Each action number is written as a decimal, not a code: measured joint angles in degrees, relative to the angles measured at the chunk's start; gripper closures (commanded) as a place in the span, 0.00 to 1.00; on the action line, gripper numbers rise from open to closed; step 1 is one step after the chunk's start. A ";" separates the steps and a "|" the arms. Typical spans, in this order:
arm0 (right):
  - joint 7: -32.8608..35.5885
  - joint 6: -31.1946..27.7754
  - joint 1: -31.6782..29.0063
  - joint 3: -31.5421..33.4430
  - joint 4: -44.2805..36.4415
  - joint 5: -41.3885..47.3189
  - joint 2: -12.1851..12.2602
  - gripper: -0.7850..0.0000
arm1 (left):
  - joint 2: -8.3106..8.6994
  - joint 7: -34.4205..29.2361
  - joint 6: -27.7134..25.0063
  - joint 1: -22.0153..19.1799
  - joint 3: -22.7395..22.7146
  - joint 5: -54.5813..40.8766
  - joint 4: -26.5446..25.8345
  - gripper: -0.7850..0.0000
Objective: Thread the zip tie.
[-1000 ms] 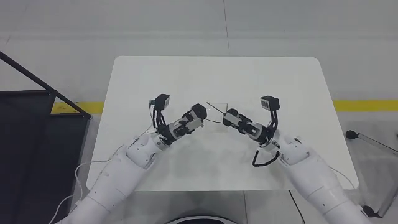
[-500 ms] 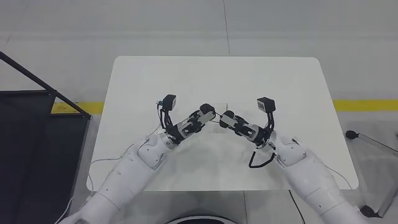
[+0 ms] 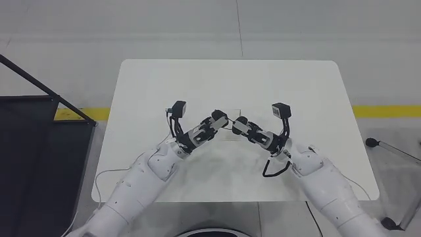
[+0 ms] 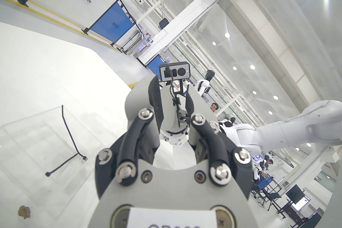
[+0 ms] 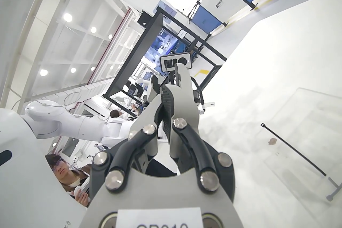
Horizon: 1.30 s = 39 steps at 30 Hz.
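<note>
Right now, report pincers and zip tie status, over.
Left pincer open, nose to nose with right pincer over table. Right pincer shut on zip tie. Another tie lies in clear tray. No obstruction seen.

White table (image 3: 296, 85) inspected, top flat and level. One clear, shallow tray (image 4: 29, 132) is set directly on it, approx. mid-table. Black zip tie (image 4: 70, 134) is recorded lying flat in tray. Small brown scrap (image 5: 272, 141) is noted within tray outline.
</note>
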 measured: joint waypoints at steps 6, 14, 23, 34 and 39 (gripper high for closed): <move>0.54 0.31 -0.04 0.28 0.10 0.03 -0.27 1.00 | -0.07 0.55 0.00 0.27 -0.14 0.68 -0.25 0.71; 1.02 0.71 -0.10 0.72 0.32 0.06 -0.61 1.00 | -0.16 0.54 0.00 0.26 -0.14 0.76 -0.18 0.78; 1.87 0.90 -0.12 1.16 0.73 0.39 -0.95 1.00 | -0.27 0.58 0.00 0.24 -0.25 0.58 -0.02 0.78; 2.69 1.09 -0.32 1.69 0.82 0.29 -1.30 1.00 | -0.36 0.85 0.00 0.37 -0.51 0.78 -0.06 0.75; 2.89 1.26 -0.44 2.00 0.78 0.00 -1.43 1.00 | -0.40 1.00 0.00 0.40 -0.60 0.89 -0.06 0.79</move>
